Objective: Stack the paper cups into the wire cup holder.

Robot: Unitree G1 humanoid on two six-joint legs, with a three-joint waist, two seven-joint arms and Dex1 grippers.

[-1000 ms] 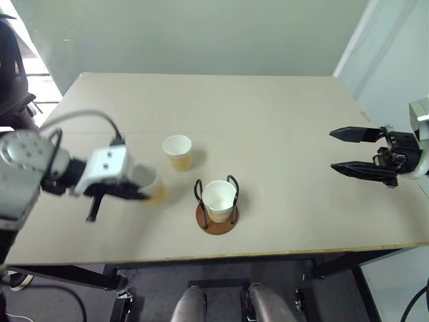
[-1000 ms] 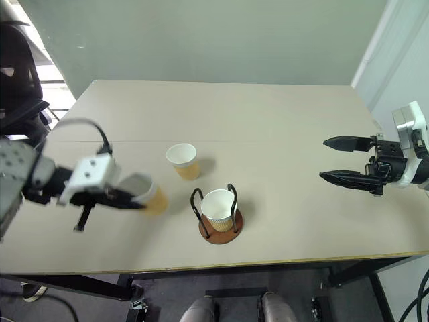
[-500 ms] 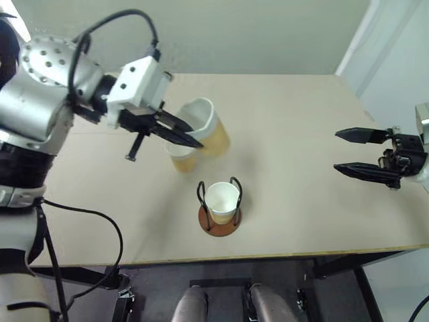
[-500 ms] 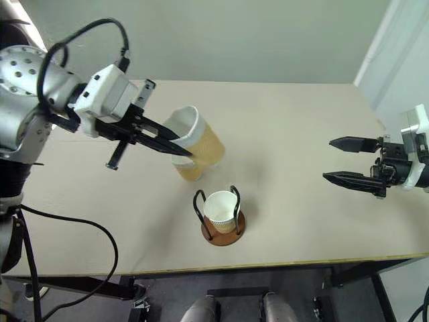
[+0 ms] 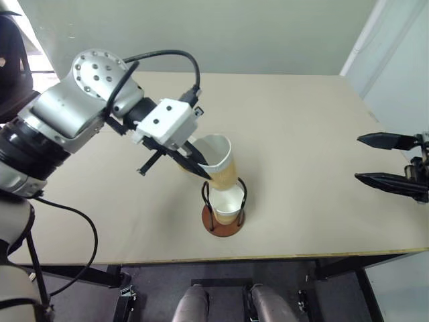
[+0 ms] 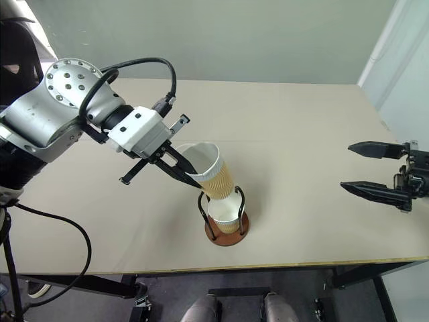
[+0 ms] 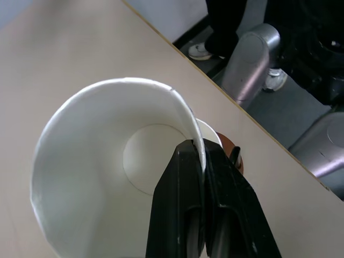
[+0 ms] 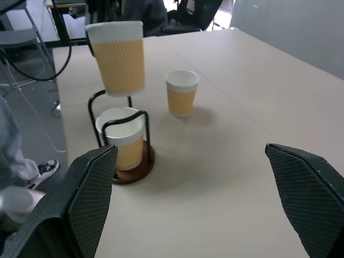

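The left gripper (image 6: 191, 173) pinches the rim of a tan-walled, white-lined paper cup (image 6: 209, 172), held tilted just above the black-wire, brown-based cup holder (image 6: 226, 228), which already contains a matching cup (image 8: 122, 138); a third cup (image 8: 181, 92) stands apart on the beige table (image 5: 301, 134); the right gripper (image 5: 391, 160) hangs wide open, empty.

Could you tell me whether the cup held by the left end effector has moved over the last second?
Yes. The held cup went from the table left of the wire cup holder to just above it.
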